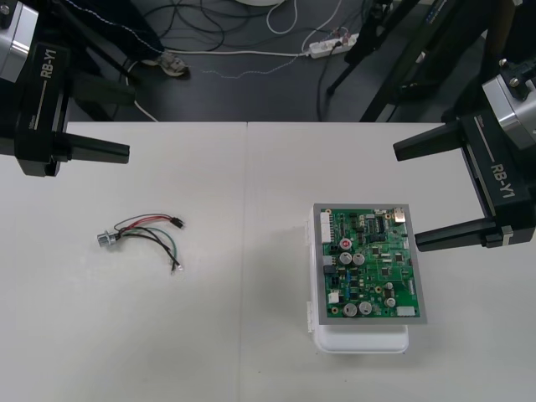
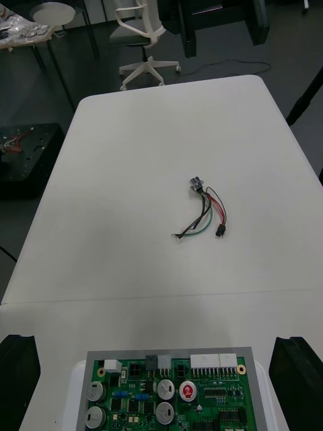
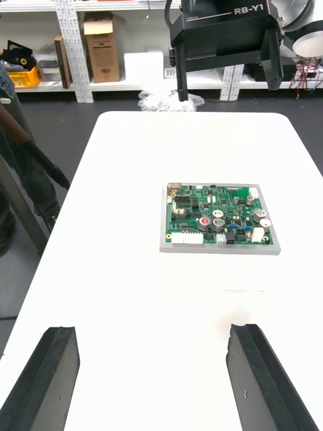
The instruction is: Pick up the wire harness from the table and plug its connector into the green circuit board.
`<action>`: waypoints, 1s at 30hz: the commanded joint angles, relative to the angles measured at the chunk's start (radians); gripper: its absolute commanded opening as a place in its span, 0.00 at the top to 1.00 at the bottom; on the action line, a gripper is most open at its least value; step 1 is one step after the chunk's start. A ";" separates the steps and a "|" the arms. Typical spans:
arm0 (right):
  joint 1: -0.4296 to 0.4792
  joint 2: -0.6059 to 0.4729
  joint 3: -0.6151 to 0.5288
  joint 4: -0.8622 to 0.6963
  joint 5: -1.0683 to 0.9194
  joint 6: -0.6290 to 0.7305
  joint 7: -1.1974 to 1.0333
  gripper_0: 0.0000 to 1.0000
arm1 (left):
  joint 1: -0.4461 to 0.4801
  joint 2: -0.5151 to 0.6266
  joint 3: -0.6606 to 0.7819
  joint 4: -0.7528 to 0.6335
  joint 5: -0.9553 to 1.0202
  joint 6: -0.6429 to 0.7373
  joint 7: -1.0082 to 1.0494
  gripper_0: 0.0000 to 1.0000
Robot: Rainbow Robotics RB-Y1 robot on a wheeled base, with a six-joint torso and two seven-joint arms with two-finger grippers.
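Pale table (image 1: pixel 251 335) laid out below; wire harness (image 1: pixel 144 234) lies loose on the robot's left half, metal socket (image 1: pixel 105 240) at one end, black plug (image 1: pixel 179 222) at the other, well apart from the green circuit board (image 1: pixel 368 264) on its white base (image 1: pixel 360 342); left gripper (image 3: pixel 151 328) hovers at its own side, fingers partly spread; right gripper (image 1: pixel 408 198) hangs just beside the board, fingers spread wide.

One harness (image 1: pixel 134 235), one board (image 1: pixel 368 264), one base (image 1: pixel 360 342), one table (image 1: pixel 251 335) and two grippers, a left gripper (image 3: pixel 153 328) and a right gripper (image 1: pixel 406 198).
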 commanded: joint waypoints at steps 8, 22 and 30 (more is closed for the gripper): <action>0.007 0.012 -0.034 -0.011 0.005 0.012 0.030 0.00 | -0.021 0.038 0.000 -0.022 0.012 0.049 -0.053 0.35; 0.007 0.012 -0.034 -0.011 0.005 0.012 0.030 0.00 | -0.021 0.038 0.000 -0.022 0.012 0.049 -0.053 0.36; 0.007 0.012 -0.034 -0.011 0.005 0.012 0.030 0.00 | -0.021 0.038 0.000 -0.022 0.012 0.049 -0.053 0.35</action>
